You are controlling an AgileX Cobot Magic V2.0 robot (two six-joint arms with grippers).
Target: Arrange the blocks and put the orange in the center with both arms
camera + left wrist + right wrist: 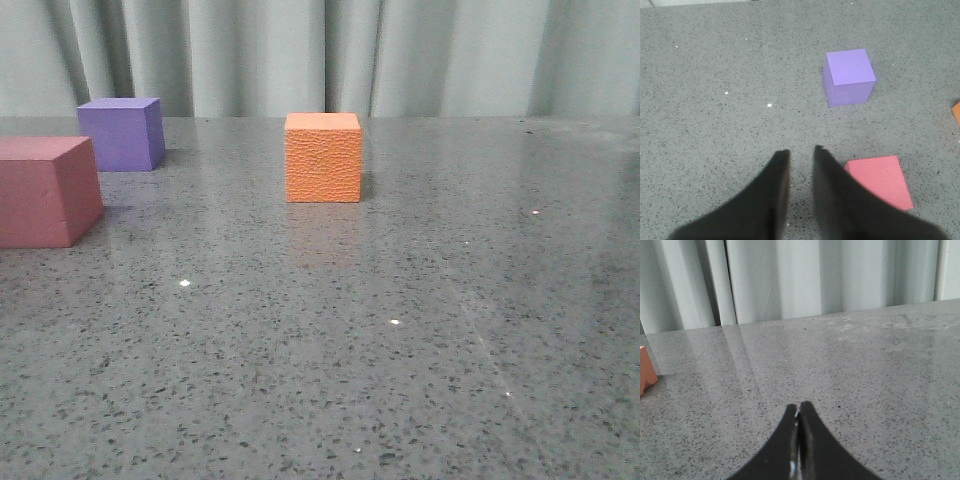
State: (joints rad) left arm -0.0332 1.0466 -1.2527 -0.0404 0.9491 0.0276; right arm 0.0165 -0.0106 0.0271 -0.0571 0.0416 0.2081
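Already the orange cube point(323, 157) sits mid-table, with the purple cube point(121, 133) and pink-red cube point(45, 191) clustered far left, probably awaiting arrangement. The left hand point(800, 155) hovers slightly parted and empty; the right hand point(799, 412) is pressed together.

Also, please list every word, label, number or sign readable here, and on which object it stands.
None: no readable text in any view. The orange pebbled foam cube, the purple foam cube, the pink-red foam cube and the grey speckled table carry no markings.
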